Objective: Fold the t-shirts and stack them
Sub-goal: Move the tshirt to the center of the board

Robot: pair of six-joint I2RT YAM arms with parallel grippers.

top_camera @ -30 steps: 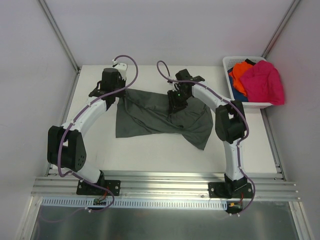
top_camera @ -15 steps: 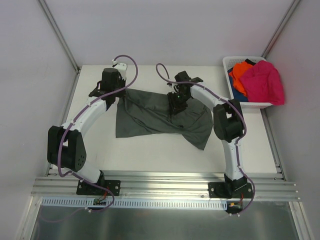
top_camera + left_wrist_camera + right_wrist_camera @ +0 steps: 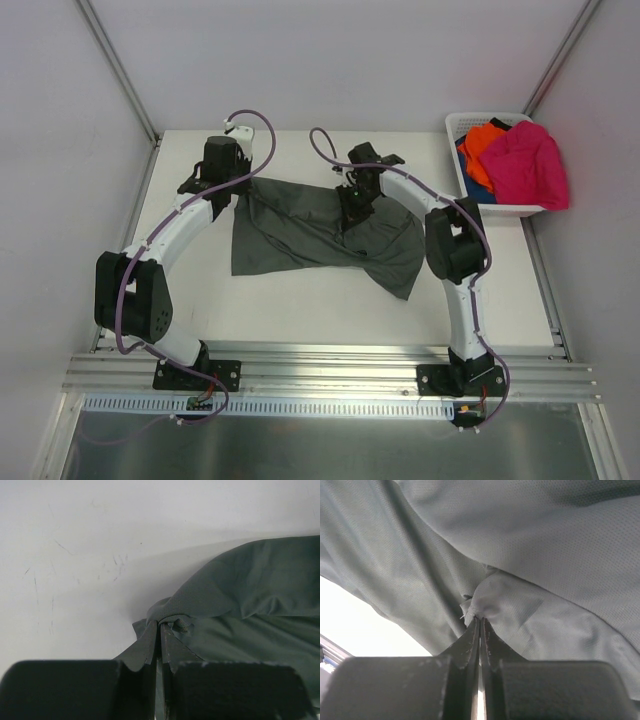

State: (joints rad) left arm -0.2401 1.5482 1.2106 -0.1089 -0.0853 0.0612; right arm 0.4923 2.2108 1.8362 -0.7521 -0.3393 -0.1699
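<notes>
Only the right arm has shifted since a second ago. Its wrist has dropped slightly toward the bench, the fingers closing on a pinch of cloth. The left arm and the shirt's outline look unchanged.

The right end effector (image 3: pixel 479 620) is clenched on a small tuft of the dark grey-green t-shirt (image 3: pixel 310 235), its fingers pressed together with fabric puckered at the tips. The left end effector (image 3: pixel 160 626) is likewise clamped on a bunched corner at the shirt's far-left edge, well above the bench.

The shirt lies rumpled across the middle of the bench held at its far-left corner and at a pinch in its middle — most likely so that it can be drawn taut and the cloth spread flat before any fold. No fold looks made yet.

The magenta-pink t-shirt (image 3: pixel 528 165), the orange t-shirt (image 3: pixel 483 140) and the blue t-shirt (image 3: pixel 470 168) sit heaped in the white basket (image 3: pixel 470 122) at the far right corner — well apart and apparently waiting their turn.
</notes>
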